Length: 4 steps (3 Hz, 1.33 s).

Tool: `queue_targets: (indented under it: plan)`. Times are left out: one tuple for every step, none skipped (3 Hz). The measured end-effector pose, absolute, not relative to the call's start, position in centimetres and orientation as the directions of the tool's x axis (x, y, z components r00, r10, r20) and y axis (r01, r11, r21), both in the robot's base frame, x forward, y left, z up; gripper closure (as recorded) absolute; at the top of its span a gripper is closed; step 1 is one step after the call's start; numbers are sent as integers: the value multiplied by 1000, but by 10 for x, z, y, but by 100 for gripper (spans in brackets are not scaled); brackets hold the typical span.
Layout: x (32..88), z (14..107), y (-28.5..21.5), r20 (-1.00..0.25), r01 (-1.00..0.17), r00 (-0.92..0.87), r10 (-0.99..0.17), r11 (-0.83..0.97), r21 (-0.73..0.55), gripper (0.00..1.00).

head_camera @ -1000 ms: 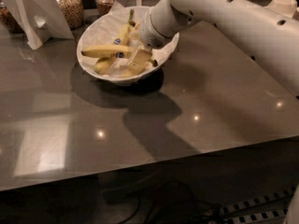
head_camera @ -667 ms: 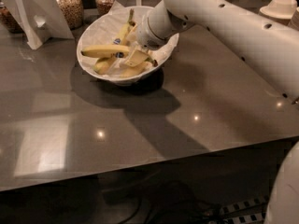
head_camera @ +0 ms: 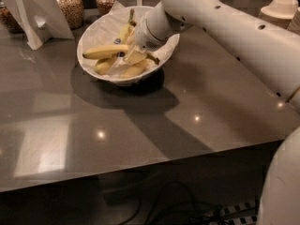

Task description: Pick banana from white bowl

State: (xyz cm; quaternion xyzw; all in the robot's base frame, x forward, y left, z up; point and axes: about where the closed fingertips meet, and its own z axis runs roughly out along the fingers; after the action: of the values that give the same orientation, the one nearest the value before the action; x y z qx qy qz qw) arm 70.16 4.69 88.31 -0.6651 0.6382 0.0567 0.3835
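The white bowl (head_camera: pixel 89 32), lined with crinkled paper, stands at the back of the dark table. Several bananas lie in it. The longest, nearly straight banana (head_camera: pixel 104 51) lies across the bowl's left half, and a small blue sticker shows near its middle. My gripper (head_camera: pixel 135 55) is down inside the bowl at the right end of this banana and touches it. My white arm (head_camera: pixel 225 27) reaches in from the right and hides the bowl's back right rim. More curved bananas (head_camera: pixel 125 31) lie behind and under the gripper.
A folded white card stand (head_camera: pixel 33 18) and two glass jars (head_camera: pixel 70 6) stand behind the bowl at the left. Stacks of pale paper bowls (head_camera: pixel 280 8) sit at the back right. The table's front edge (head_camera: pixel 140 165) runs across the lower frame, with cables on the floor below.
The arm's upper link has swung a little to the left. The gripper stays at the same spot on the banana. The bananas have not visibly moved.
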Motion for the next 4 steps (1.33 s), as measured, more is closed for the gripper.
queue_targets:
  plan:
    - [697,878,47,-557,-901,173,-812,97,-422,87]
    - [689,883,53,-529,-909,195,-826,51,-414,100]
    - [678,899,62,-482,-915,239,-843,-29,-403,100]
    - [667,916,70,-433,-919,283,-856,-112,-379,100]
